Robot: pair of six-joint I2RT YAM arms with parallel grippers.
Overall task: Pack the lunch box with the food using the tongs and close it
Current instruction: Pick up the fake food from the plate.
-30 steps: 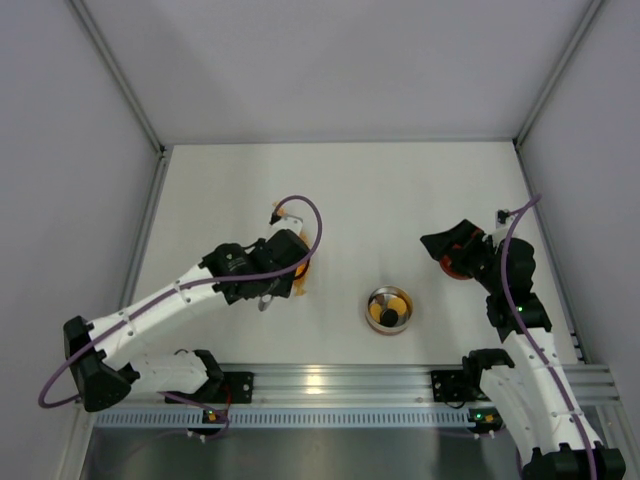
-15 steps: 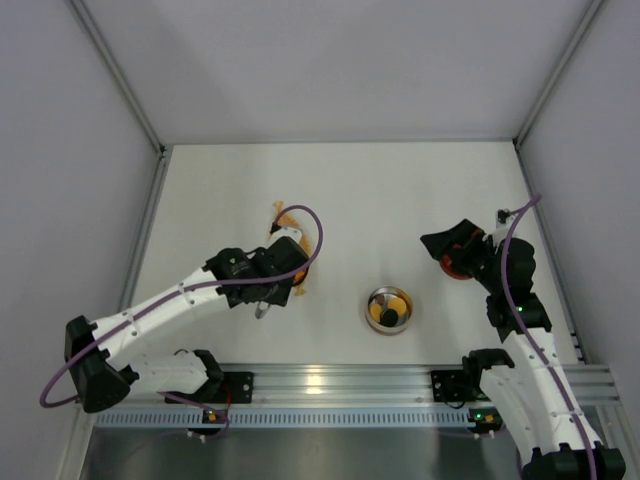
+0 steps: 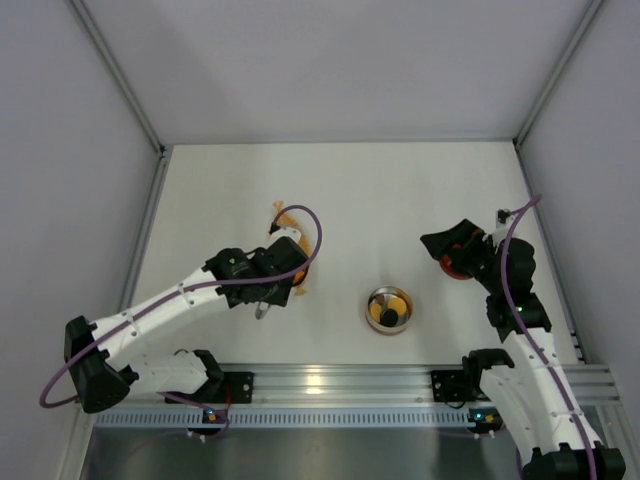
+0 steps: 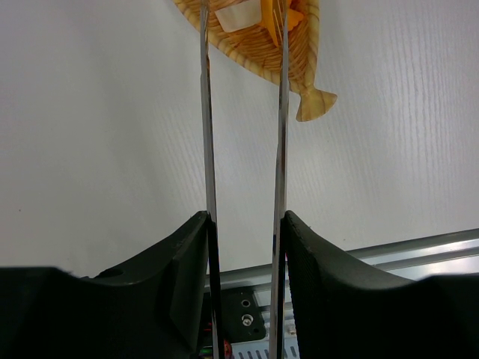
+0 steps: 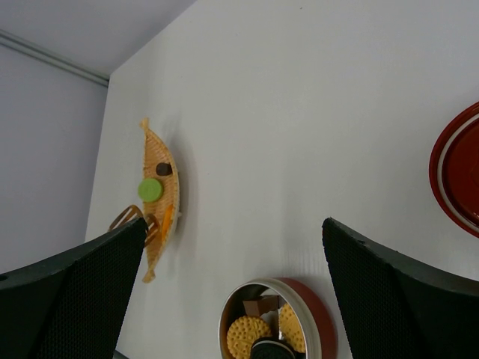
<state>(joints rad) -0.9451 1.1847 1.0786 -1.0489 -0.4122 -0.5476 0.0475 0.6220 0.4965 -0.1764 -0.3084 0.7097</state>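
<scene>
- The white table (image 3: 400,190) was walled on the left, back and right. Its far end lay bare, and a metal rail ran along the near edge.
- The left gripper (image 3: 268,292) hung over the left-centre of the table, its jaws partly closed and pinching both arms of the tongs.
- The right gripper (image 5: 233,222) hovered near the right wall with its jaws spread wide and nothing between them.
- A fish-shaped woven basket (image 5: 153,149) lay left of centre, well apart from the left wall, its tail pointing to the near edge.
- The lunch box (image 3: 389,290) stood open near the rail, between the two arms, with a broad strip of bare table between it and the basket.
- Its red lid (image 5: 458,176) lay flat close to the right edge, partly under the right gripper.
- The tongs (image 4: 282,149) reached forward, their tips over the basket at an orange piece (image 4: 271,13). I could not tell whether they held it.
- A green piece (image 5: 150,188) and a dark piece (image 5: 164,169) sat in the basket, and biscuits (image 5: 249,333) lay in the lunch box.
</scene>
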